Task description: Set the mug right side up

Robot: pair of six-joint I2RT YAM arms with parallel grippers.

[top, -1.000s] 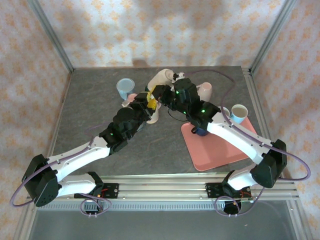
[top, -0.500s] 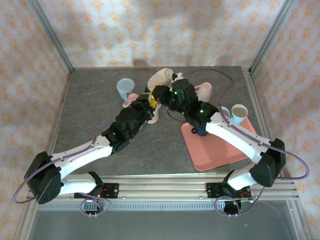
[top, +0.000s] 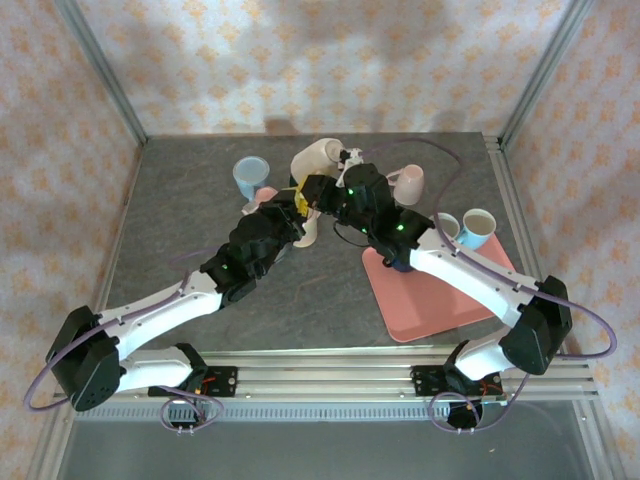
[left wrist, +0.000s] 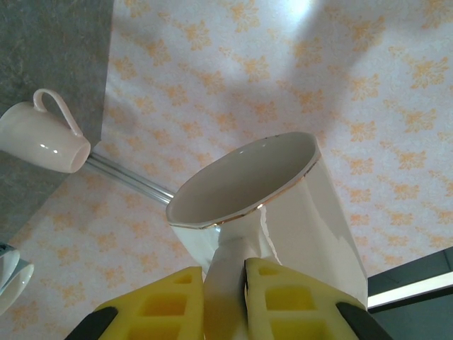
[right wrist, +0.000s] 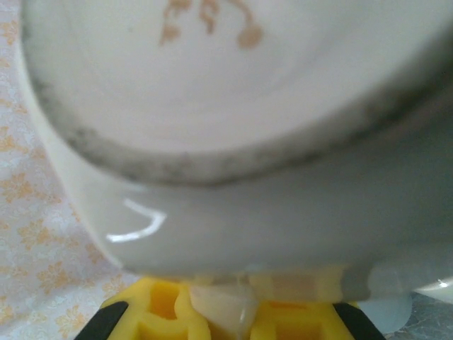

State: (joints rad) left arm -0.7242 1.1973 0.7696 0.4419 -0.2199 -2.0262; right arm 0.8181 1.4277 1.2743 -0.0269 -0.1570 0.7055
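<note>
Here, glossy gilt-rimmed cream mug (left wrist: 311, 212)

Right wrist view: mug (right wrist: 233, 205) too close, out of focus; cut off at the top and right edges. Brown mark (right wrist: 209, 21) on its base is blurred, unreadable. Pale piece pinched in the right gripper (right wrist: 219, 306): cannot tell which part of the mug.

Left wrist view: lower end of the handle (left wrist: 228, 258) is hidden inside the left gripper (left wrist: 225, 301). Far left of the mug, a pale rim (left wrist: 8, 273) is cut by the edge; unidentifiable.

Top view: mug's near side is hidden behind the two grippers. Right of the mug, a dark cup (top: 399, 263) sits mostly under the right arm (top: 470, 278).
</note>
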